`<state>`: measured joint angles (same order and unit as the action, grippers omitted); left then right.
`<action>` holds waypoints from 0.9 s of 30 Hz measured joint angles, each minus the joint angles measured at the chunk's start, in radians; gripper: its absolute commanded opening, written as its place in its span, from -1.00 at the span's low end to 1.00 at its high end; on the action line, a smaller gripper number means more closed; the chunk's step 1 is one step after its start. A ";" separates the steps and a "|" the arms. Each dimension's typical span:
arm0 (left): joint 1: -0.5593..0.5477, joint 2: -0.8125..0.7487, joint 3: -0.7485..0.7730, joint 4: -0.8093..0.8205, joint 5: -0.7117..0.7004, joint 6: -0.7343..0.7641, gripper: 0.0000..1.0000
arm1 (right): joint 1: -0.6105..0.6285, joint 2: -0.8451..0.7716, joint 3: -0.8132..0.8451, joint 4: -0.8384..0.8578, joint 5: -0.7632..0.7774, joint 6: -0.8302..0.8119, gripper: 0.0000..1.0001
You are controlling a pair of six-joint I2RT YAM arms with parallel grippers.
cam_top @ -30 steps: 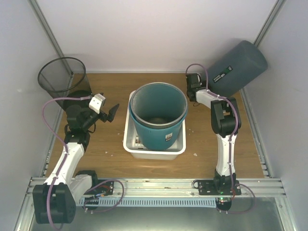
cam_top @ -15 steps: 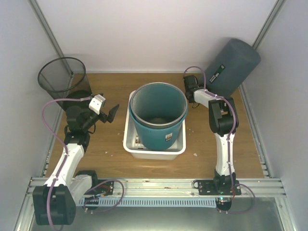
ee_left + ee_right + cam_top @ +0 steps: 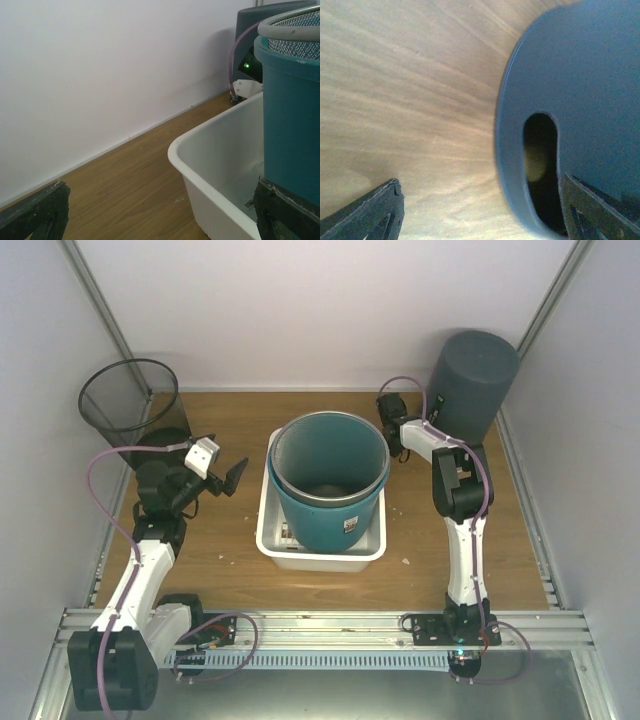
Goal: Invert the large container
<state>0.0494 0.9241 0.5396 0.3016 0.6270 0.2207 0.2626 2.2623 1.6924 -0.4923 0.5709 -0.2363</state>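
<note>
Fingers (image 3: pixel 379 212) of the right gripper (image 3: pixel 392 422) gape empty, and we note the large container (image 3: pixel 472 375) just right of them, long axis upright, the open left gripper (image 3: pixel 232 478) well apart.

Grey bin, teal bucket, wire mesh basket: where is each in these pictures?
Grey bin (image 3: pixel 474 358), overhead view, on its flat closed top.
Teal bucket (image 3: pixel 325 527), overhead view, on its front outer wall.
Wire mesh basket (image 3: pixel 128 400), overhead view, on the mesh inside its mouth.

A teal bin (image 3: pixel 292 115) sits in a white tub (image 3: pixel 210 165); a dark grey container (image 3: pixel 246 17) stands behind.
</note>
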 measured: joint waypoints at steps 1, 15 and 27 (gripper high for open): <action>0.000 -0.002 0.000 0.000 0.001 0.000 0.98 | 0.002 -0.005 -0.004 -0.007 -0.002 0.006 0.73; 0.000 -0.047 0.019 -0.090 0.002 0.032 0.98 | -0.049 -0.041 -0.006 -0.129 -0.107 0.077 0.74; 0.000 -0.193 0.298 -0.333 -0.085 0.193 0.98 | -0.118 -0.285 -0.011 -0.278 -0.234 0.231 0.85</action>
<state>0.0498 0.7315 0.8371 -0.0311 0.5423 0.4137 0.1448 1.9778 1.6810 -0.7708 0.3367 -0.0051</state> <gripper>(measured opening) 0.990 0.906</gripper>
